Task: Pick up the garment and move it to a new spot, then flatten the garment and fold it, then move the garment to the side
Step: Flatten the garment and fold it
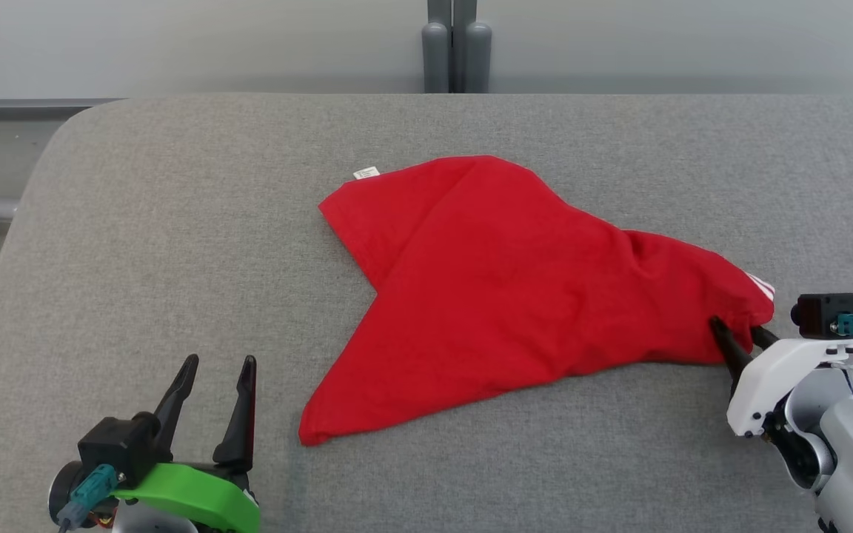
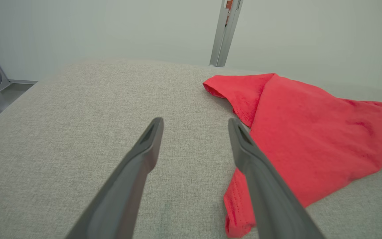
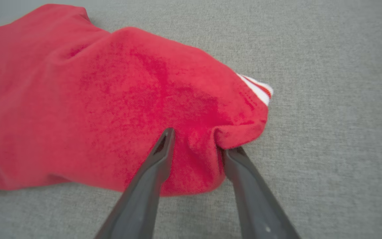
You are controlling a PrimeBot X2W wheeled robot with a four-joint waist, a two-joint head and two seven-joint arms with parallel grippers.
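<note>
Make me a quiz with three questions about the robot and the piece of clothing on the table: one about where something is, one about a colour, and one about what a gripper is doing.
1. Where is the right gripper?
A. At the right corner of the garment
B. On the white tag
C. Down on the floor

2. What colour is the garment?
A. Blue
B. Red
C. Yellow

3. How is the left gripper?
A. Shut on the garment
B. Holding a cup
C. Open and empty

Answers:
1. A, since its fingers stand on either side of the bunched right corner.
2. B, since the cloth is red all over, with a bit of white striped trim at that corner.
3. C, since its fingers are spread wide over the bare grey table, beside the garment.
</note>
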